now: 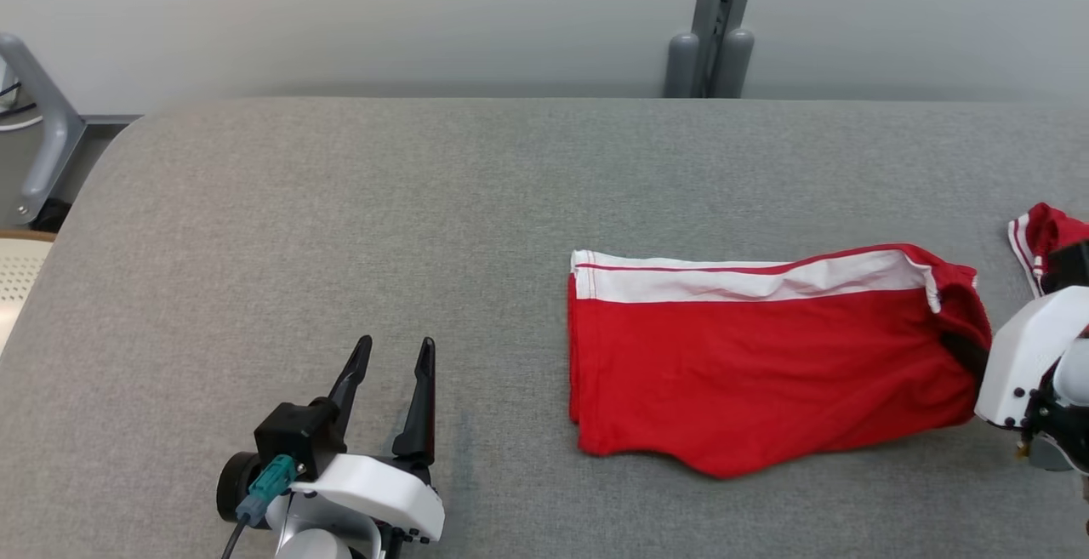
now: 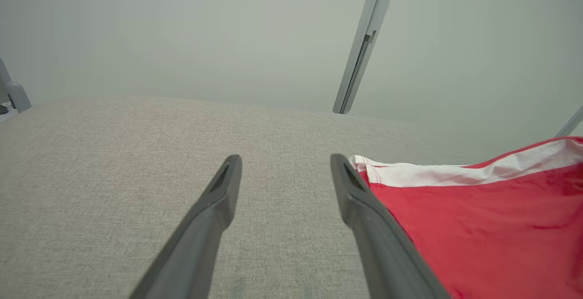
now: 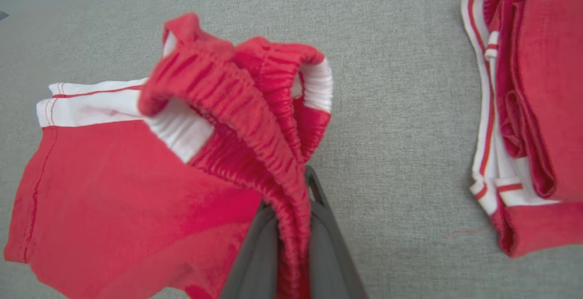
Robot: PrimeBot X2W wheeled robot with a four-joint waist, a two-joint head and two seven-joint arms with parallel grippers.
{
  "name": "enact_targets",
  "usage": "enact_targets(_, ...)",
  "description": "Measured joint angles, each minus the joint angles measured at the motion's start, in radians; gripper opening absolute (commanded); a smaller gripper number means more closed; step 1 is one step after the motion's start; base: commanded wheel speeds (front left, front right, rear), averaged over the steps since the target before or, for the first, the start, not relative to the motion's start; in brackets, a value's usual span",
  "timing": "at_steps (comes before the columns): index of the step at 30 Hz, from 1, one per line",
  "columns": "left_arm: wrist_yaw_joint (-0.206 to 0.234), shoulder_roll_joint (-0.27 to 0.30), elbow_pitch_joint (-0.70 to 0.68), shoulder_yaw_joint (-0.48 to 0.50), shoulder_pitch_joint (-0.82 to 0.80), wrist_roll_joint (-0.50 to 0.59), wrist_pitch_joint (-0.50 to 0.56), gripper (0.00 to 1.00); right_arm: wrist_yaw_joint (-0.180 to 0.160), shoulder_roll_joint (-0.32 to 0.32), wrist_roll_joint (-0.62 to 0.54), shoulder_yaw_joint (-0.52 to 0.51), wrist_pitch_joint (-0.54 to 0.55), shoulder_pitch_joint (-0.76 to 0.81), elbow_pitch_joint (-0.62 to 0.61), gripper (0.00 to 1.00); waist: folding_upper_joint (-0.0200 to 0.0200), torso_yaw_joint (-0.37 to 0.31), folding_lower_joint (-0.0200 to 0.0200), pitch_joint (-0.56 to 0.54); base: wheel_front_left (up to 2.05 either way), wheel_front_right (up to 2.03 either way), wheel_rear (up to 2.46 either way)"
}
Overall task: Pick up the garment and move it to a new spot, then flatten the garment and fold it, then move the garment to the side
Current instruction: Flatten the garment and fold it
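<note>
Two robot hands work over a grey cloth-covered counter [image 1: 340,202]. We see the garment [image 1: 749,363], red shorts with a white side stripe, lying right of centre. It looks folded lengthwise, with the hem end to the left and the waistband to the right. The right hand [image 1: 970,353] pinches the waistband with its fingers narrow on the cloth, and that end stands raised off the counter. The left hand [image 1: 396,345] sits at the near left, fingers spread wide and holding nothing, well apart from the garment.

We judge the step in hand to be the fold, with the waistband due to travel left toward the hem. To do it well, we would keep the pinch through every layer and lift just enough to clear the cloth. We would then carry the end along the line of the stripe so the edges meet. The left hand could pin the hem so it does not drag.

From the right wrist, we see the ribbed elastic bunched between the fingers, a detail the head view hides. It also shows a second red garment [image 3: 524,108], folded, at the right. The head view gives the garment's full length. From the left wrist, the hem corner lies near that hand's fingers.
</note>
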Motion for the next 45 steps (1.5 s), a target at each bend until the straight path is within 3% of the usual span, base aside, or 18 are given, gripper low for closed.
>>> enact_targets(5, -0.005, -0.001, 0.006, -0.005, 0.003, 0.001, 0.0, 1.0, 0.0, 0.025, 0.025, -0.044, 0.03, 0.019, -0.038, 0.0, 0.0, -0.02, 0.0, -0.011, 0.0, 0.0, 0.0)
enact_targets(15, -0.013, -0.001, 0.021, -0.026, 0.003, 0.001, 0.0, 1.0, 0.0, 0.158, 0.091, -0.064, 0.106, 0.044, -0.138, 0.0, 0.0, -0.006, 0.0, -0.027, 0.0, 0.0, 0.0)
enact_targets(28, -0.009, -0.001, 0.013, -0.041, 0.002, -0.011, 0.0, 1.0, 0.0, 0.311, 0.031, -0.051, 0.167, -0.013, -0.145, 0.0, 0.0, 0.038, 0.0, -0.027, 0.0, 0.0, 0.0)
enact_targets(37, 0.0, -0.001, 0.003, -0.066, -0.006, -0.037, 0.0, 1.0, 0.0, 0.333, -0.041, 0.02, 0.182, -0.061, -0.083, 0.0, 0.0, 0.066, 0.0, -0.019, 0.0, 0.0, 0.0)
enact_targets(44, 0.005, -0.001, 0.002, -0.078, -0.017, -0.047, 0.0, 1.0, 0.0, 0.335, -0.036, 0.071, 0.132, -0.096, -0.015, 0.0, 0.0, 0.09, 0.0, -0.013, 0.0, 0.0, 0.0)
enact_targets(45, 0.005, -0.001, 0.002, -0.08, -0.017, -0.048, 0.0, 1.0, 0.0, 0.335, -0.024, 0.074, 0.123, -0.103, -0.003, 0.1, 0.0, 0.092, 0.0, -0.013, 0.0, 0.0, 0.0)
